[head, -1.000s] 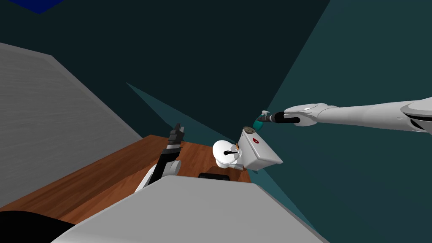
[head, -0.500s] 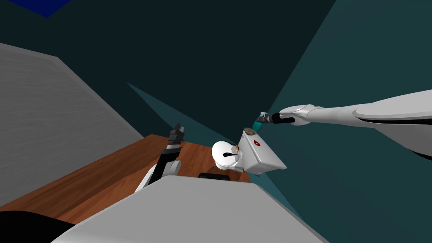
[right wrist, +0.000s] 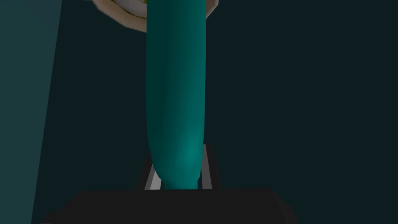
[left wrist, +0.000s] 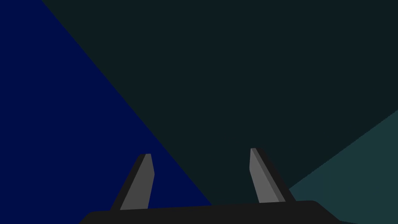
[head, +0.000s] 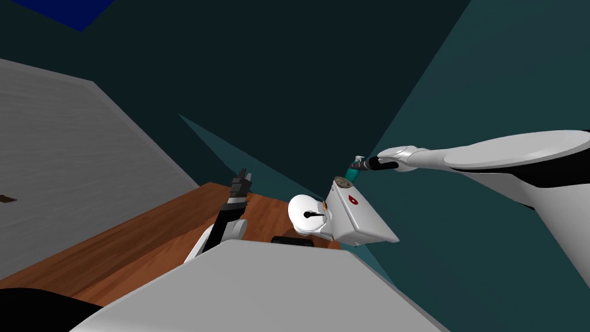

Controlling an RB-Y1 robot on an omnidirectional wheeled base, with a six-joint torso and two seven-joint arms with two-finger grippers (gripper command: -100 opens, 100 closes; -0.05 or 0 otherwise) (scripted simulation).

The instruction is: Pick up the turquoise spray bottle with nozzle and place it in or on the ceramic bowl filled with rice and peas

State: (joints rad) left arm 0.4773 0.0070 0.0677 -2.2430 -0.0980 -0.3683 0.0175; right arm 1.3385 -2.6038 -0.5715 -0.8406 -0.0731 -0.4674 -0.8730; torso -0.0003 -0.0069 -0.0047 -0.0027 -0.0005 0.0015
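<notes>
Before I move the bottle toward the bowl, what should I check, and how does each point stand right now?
1. Right pincer shut on the spray bottle: ok.
2. Bowl in sight beyond the bottle's far end: ok.
3. Bottle directly above the bowl: cannot tell.
4. Bowl resting on the white tank: ok.
5. Left pincer open, apart from the bowl: ok.

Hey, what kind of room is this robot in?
Probably a bathroom: a white toilet and its tank stand on a wooden floor by teal walls, and the right gripper holds a turquoise spray bottle.
</notes>
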